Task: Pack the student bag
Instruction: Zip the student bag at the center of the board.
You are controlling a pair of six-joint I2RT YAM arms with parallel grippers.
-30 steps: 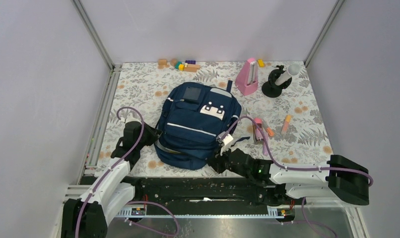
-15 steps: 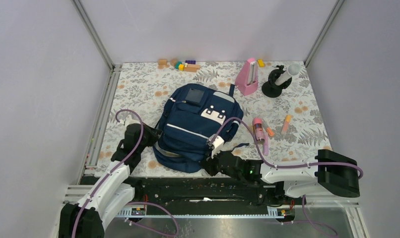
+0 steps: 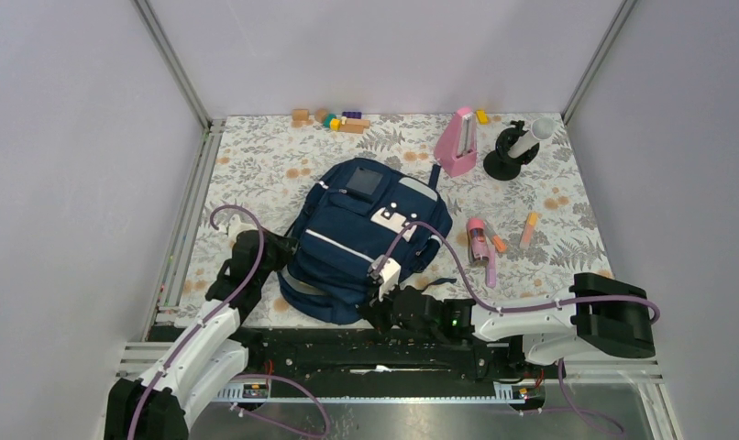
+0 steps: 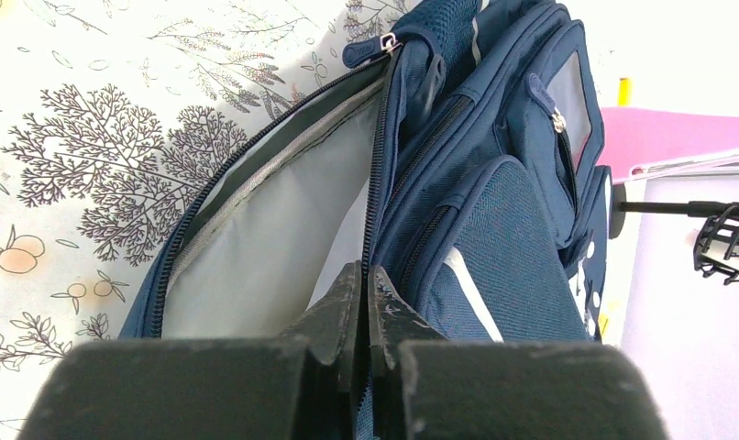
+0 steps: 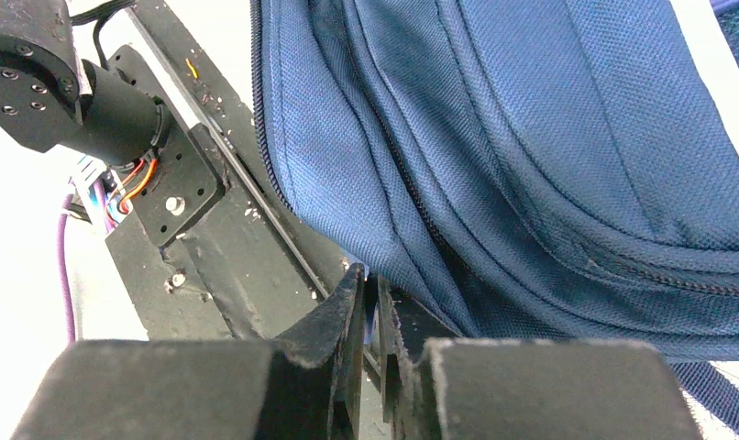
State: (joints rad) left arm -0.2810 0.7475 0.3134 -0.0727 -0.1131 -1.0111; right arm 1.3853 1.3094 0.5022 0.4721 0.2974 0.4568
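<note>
On student bag [image 3: 352, 246]: illegible white patch [image 3: 392, 218]

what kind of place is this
Probably a robot lab test cell, not a classroom: two arms bolted to a rail, plain walls with metal frame posts, and a floral table staged with a backpack.

Navy blue with thin white stripes on the student bag [image 3: 347, 243]; pale grey on its lining [image 4: 265, 229]; white with dark marks on the front patch [image 3: 395, 218]. White with grey leaves and orange blossoms on the tablecloth [image 3: 265, 156]. Pink on the pyramid-shaped case [image 3: 457, 142] and the bottle [image 3: 477, 236]. Black on the stand [image 3: 505, 163]. Purple on the cables [image 3: 230, 209]. Orange on the marker [image 3: 529, 229].
</note>
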